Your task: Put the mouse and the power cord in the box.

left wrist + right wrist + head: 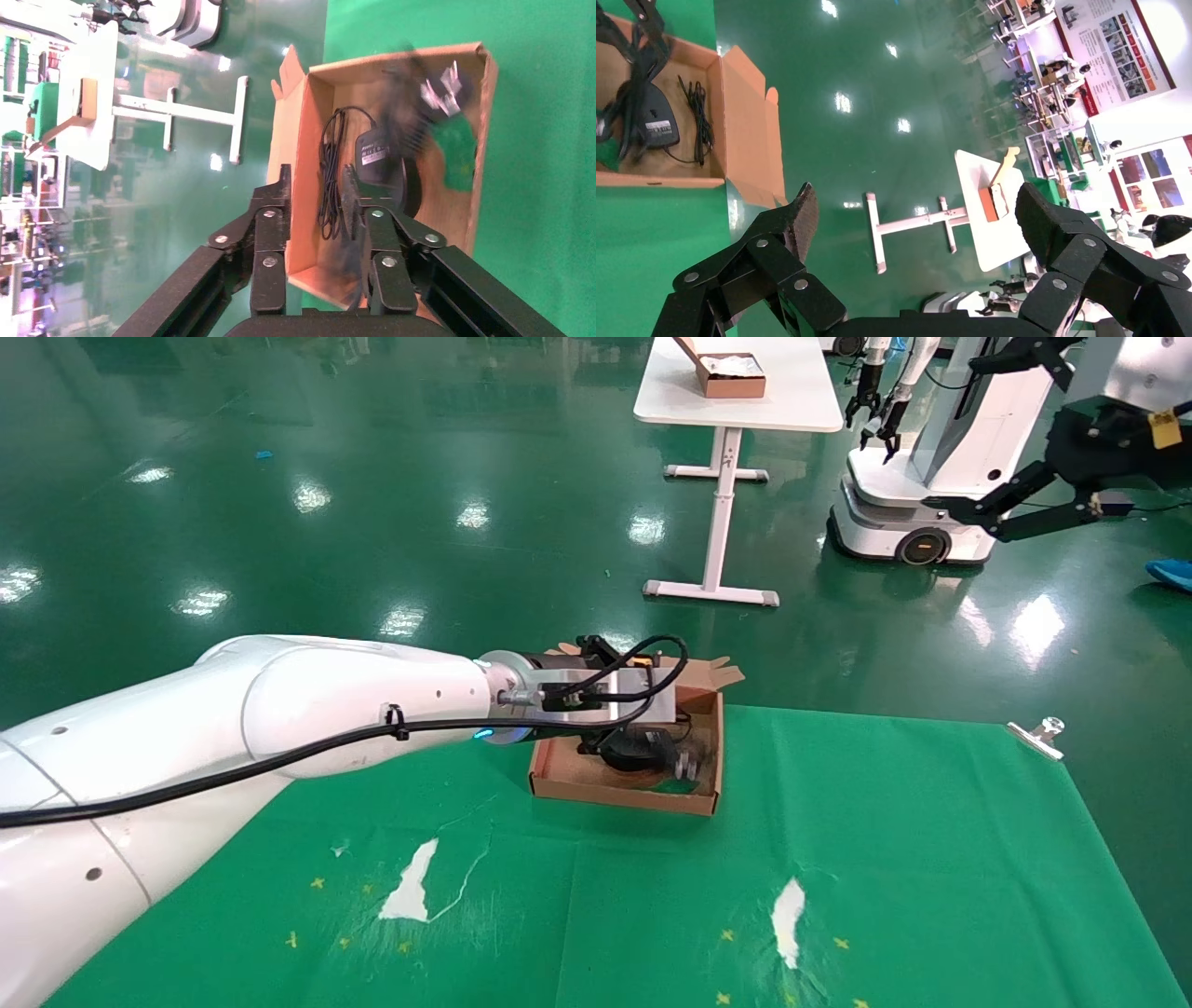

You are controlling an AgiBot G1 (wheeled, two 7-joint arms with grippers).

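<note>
The brown box [559,777] stands on the green cloth near its far edge, its flapped lid upright. The left wrist view shows the black mouse [376,156] with a pale label lying inside, its thin bundled cable [329,175] beside it. The thick power cord [415,84] is blurred over the box floor, its pronged plug [444,88] by the green patch. My left gripper [316,186] is just starting to open over the box's near wall, with a blurred strand of cord against one finger. In the head view it [643,747] is above the box. My right gripper [919,210] is open in the air, away from the box [747,112].
Green cloth with white torn patches [410,887] spreads in front of the box. A metal clip [1038,736] holds the cloth's far right corner. Beyond stand a white table [801,402] carrying another box [731,374] and another robot [931,477].
</note>
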